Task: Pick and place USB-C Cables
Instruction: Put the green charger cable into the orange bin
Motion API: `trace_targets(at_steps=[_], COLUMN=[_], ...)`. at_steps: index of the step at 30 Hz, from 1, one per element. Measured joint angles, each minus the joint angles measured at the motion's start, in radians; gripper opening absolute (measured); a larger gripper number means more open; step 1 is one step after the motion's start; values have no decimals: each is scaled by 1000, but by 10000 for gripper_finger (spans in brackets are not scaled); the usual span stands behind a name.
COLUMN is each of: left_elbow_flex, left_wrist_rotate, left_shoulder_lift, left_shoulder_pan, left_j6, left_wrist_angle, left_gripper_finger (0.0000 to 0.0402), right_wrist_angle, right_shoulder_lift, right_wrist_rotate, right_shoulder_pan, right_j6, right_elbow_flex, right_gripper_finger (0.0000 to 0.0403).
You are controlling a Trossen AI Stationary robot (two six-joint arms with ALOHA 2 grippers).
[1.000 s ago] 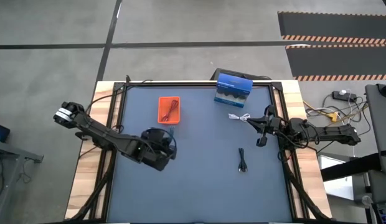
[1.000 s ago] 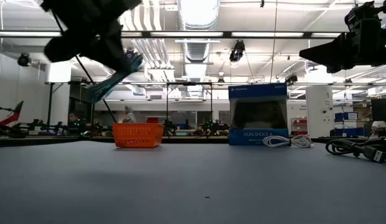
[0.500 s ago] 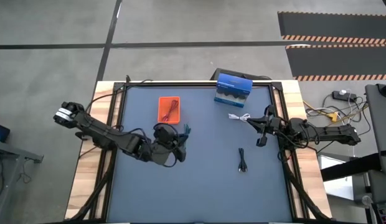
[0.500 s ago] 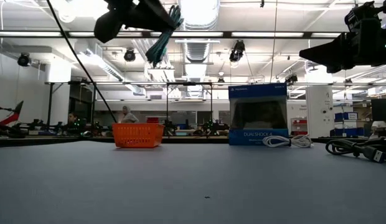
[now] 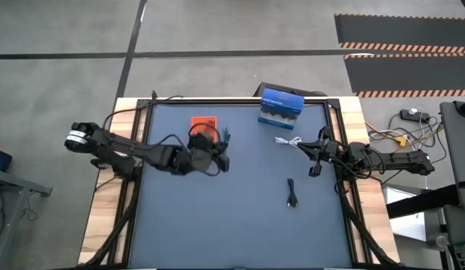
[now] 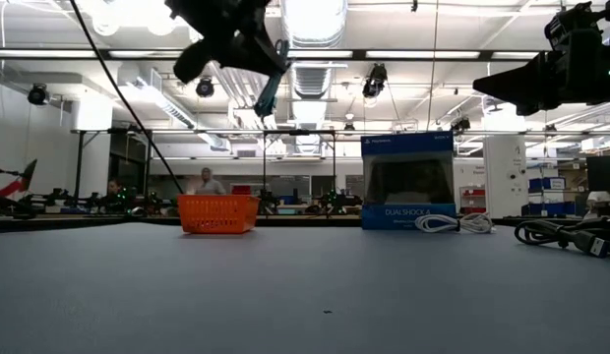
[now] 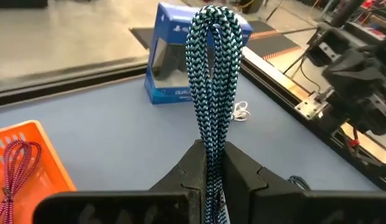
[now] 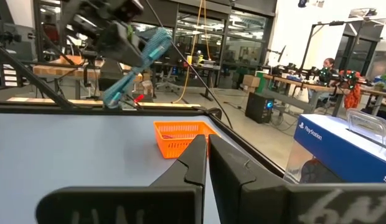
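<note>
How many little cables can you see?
4: teal cable held by the left gripper near the orange basket, red cable inside it, white cable by the blue box, black cable on the table.

I count four short folded cables: one teal-green braided cable, one red braided cable, one white cable, one black cable. One orange mesh plastic basket. One blue cardboard controller box. Two dark robot arms on my screens, each with one two-finger gripper: left gripper, right gripper.
</note>
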Motion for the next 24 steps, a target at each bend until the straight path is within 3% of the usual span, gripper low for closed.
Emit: trace_targets(at_steps=[15, 20, 24], left_elbow_flex=[23, 31, 31], left_wrist_rotate=[205, 273, 417], left_shoulder_lift=[0, 0, -1], left_shoulder_pan=[248, 332, 406], left_j6=[-9, -66, -107], left_wrist_angle=[-120, -245, -360], left_gripper_finger=[15, 15, 15], right_wrist_angle=[-27, -26, -26], right_shoulder_lift=[0, 0, 0], right_wrist_rotate=[0, 0, 0], right_shoulder_pan=[0, 0, 0], right_j6=[-8, -16, -17], right_elbow_flex=[0, 0, 0], right_gripper_finger=[9, 9, 9])
